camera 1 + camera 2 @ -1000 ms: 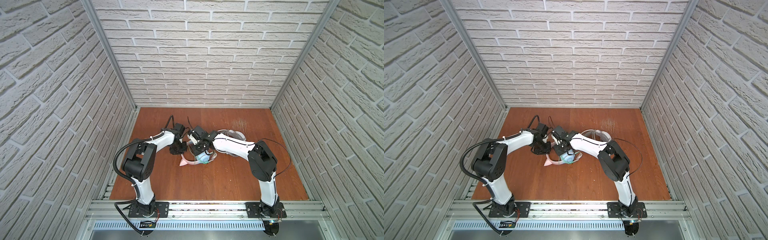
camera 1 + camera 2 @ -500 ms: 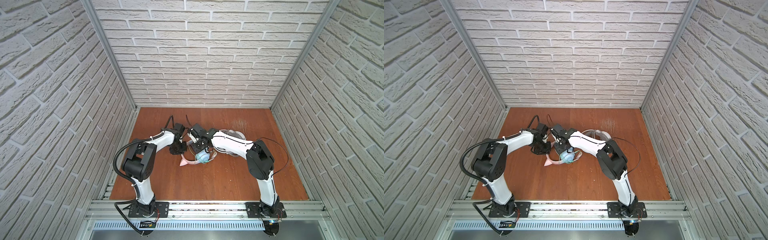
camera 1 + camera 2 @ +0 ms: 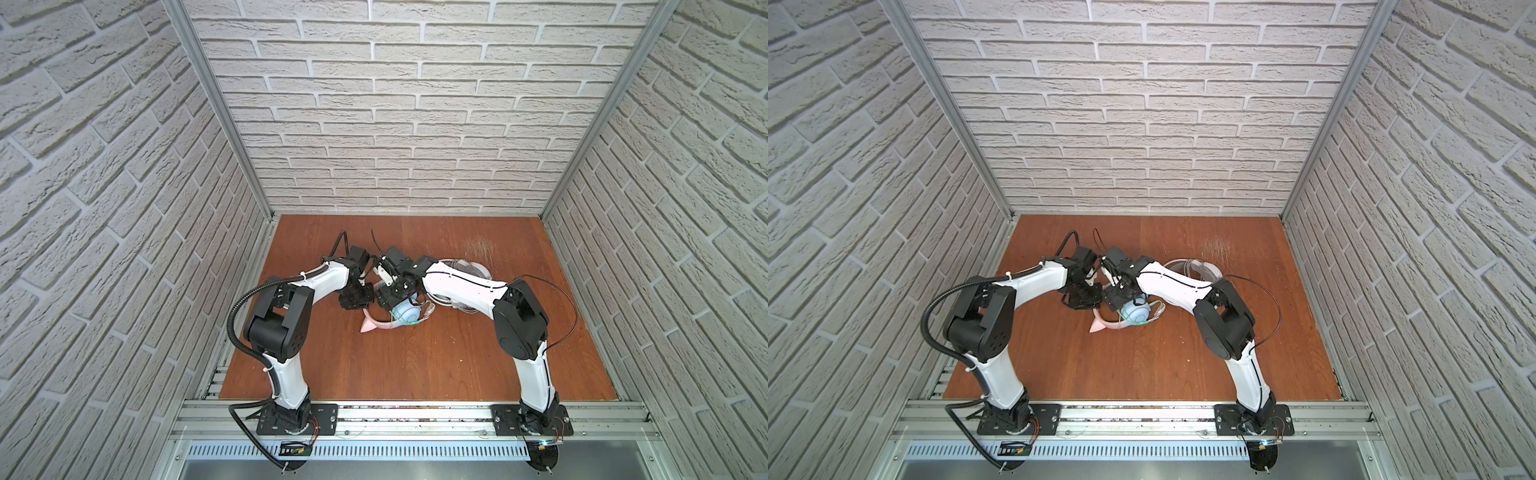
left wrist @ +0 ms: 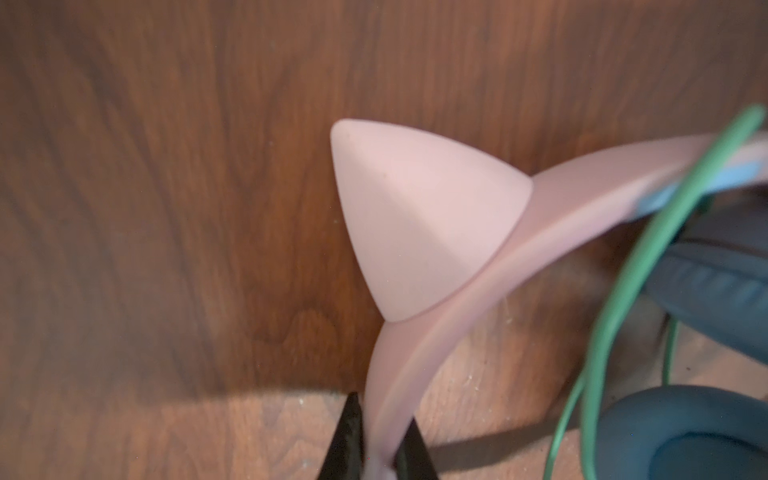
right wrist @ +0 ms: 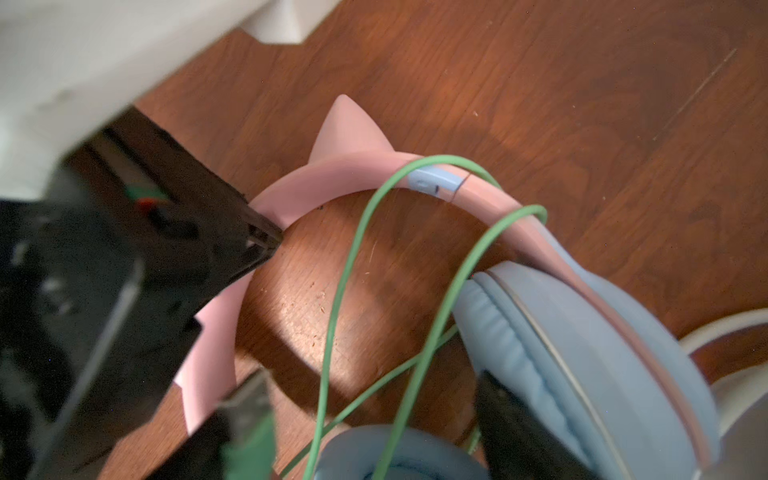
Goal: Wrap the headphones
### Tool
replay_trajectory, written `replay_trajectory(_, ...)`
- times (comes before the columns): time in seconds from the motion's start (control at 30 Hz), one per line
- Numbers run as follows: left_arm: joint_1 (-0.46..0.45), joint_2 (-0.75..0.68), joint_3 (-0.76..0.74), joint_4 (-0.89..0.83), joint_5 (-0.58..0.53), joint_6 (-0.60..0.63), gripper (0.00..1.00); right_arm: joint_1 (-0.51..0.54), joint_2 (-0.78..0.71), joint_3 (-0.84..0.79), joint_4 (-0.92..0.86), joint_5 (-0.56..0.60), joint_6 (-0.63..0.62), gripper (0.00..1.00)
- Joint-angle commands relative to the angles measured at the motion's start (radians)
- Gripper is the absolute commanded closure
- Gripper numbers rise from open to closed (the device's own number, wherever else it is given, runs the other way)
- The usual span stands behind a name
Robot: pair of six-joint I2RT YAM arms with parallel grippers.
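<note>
The pink cat-ear headphones [image 3: 397,318] [image 3: 1130,315] lie mid-table between both arms, with light blue earcups [image 5: 582,332] and a green cable [image 5: 349,266] looped loosely over the headband [image 4: 419,328]. My left gripper [image 4: 382,415] [image 5: 253,237] is shut on the pink headband below a cat ear [image 4: 415,208]. In the right wrist view my right gripper [image 5: 374,419] stands open just above the earcups; green cable strands run between its fingers without being pinched. The white headphones [image 3: 465,266] [image 3: 1196,266] lie behind my right forearm, partly hidden.
Both grippers [image 3: 357,297] [image 3: 390,297] crowd together left of the table's centre. Brick-patterned walls close in the wooden table [image 3: 415,365] on three sides. A metal rail [image 3: 415,415] carries both arm bases along the front edge.
My right gripper has opened wide over the blue earcups. The left gripper has kept its hold on the headband, and the headphones have barely moved.
</note>
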Motion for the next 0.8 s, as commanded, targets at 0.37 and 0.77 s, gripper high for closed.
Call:
replay_trajectory(0.37, 0.0, 0.032, 0.005, -0.063, 0.03, 0.03, 0.81, -0.023, -0.137, -0.036, 0.065, 0.025, 0.023, 0.0)
replay_trajectory(0.77, 0.008, 0.05, 0.02, -0.063, 0.029, 0.036, 0.79, -0.062, -0.297, -0.202, 0.181, 0.052, 0.089, 0.0)
